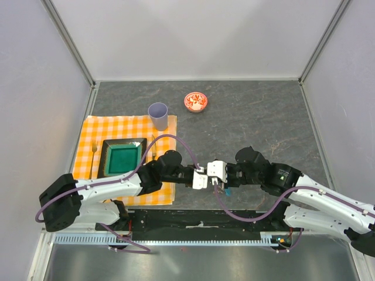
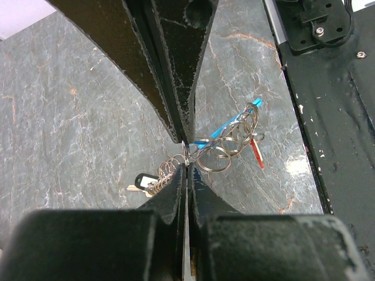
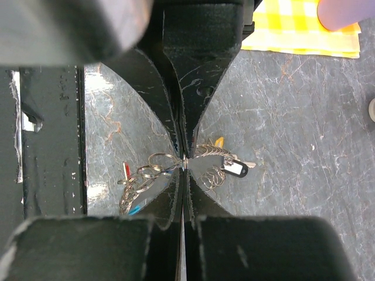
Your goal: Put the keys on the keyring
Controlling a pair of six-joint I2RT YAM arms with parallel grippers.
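My two grippers meet tip to tip above the grey stone table. In the left wrist view my left gripper point(image 2: 186, 165) is shut on the keyring point(image 2: 218, 153), a chain of thin metal rings. The blue fob point(image 2: 233, 124) and a red key point(image 2: 256, 153) hang to the right, a black-and-white tagged key point(image 2: 139, 180) to the left. In the right wrist view my right gripper point(image 3: 183, 171) is shut on the same keyring point(image 3: 146, 175). There the red key point(image 3: 126, 170) is left; the black-and-white tag point(image 3: 234, 169) and a yellowish tag point(image 3: 219, 141) are right. Both grippers, left point(image 1: 205, 178) and right point(image 1: 214, 174), show in the top view.
An orange checked cloth point(image 1: 99, 130) at the left holds a green tray point(image 1: 123, 158) and a fork point(image 1: 94, 153). A lilac cup point(image 1: 158, 115) stands at its far corner. A red-and-white bowl point(image 1: 195, 101) sits further back. The black base rail point(image 1: 199, 221) runs along the near edge.
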